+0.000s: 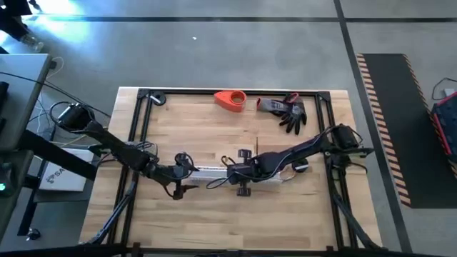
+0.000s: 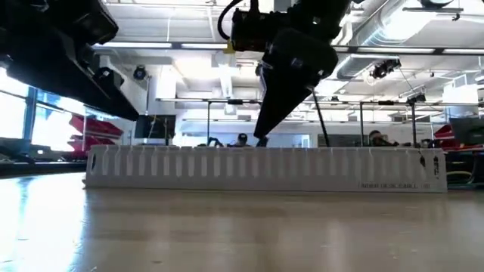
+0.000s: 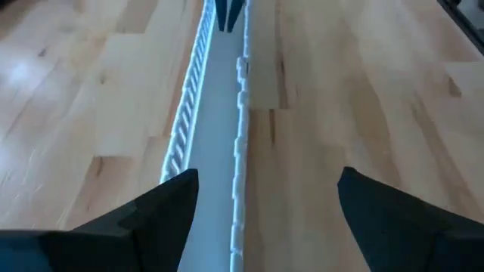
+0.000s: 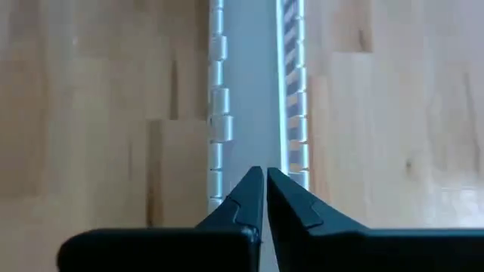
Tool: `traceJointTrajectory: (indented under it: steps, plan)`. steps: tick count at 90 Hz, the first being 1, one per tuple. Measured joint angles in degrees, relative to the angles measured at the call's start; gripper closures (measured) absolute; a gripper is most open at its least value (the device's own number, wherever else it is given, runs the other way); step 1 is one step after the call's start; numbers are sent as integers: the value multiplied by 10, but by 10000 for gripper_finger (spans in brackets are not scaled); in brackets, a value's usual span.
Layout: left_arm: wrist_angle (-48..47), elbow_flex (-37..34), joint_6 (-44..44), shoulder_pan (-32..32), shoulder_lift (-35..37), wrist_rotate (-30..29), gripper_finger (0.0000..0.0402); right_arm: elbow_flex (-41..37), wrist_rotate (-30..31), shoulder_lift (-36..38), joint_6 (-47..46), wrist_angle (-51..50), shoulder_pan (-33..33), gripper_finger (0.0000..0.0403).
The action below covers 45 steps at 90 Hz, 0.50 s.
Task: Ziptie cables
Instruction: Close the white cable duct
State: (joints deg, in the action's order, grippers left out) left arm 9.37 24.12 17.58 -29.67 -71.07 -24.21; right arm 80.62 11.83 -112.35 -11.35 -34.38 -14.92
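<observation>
Two pincers are set over one white slotted channel (image 1: 214,171), one at the left end and one over the middle. The right pincer (image 4: 264,198) is seen with its fingers brought together, nearly touching and with nothing between them, its tips lowered into the channel's trough between the two toothed walls; this is judged a probing or pressing pose, as if something were to be reached or seated in the channel. The left pincer (image 3: 265,204) is held apart, its fingers above the channel's left end and the bare wood beside it, without touching the walls, apparently so that the channel can be steadied or clamped. In the wrist views the trough is seen bare. The cables cannot be made out with certainty; thin dark loops beside the arms in the high view may belong to the arms. On the desk (image 1: 186,125), well apart at the far edge, an orange tool (image 1: 230,100) and a grey glove (image 1: 285,111) are left.
</observation>
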Motion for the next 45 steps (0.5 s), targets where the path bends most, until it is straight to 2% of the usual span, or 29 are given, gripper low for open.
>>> traceJointTrajectory:
  steps: [10, 26, 45]
  plan:
    - [14, 0, -1, 0, -10, 0, 107, -1, -11, -2, -3, -3, 2, 389]
    - [13, 0, 3, 0, -13, 1, 106, -1, 14, -2, 0, -8, 11, 359]
    - [13, 0, 3, 0, -13, 1, 106, -1, 31, -26, 56, -12, 14, 334]
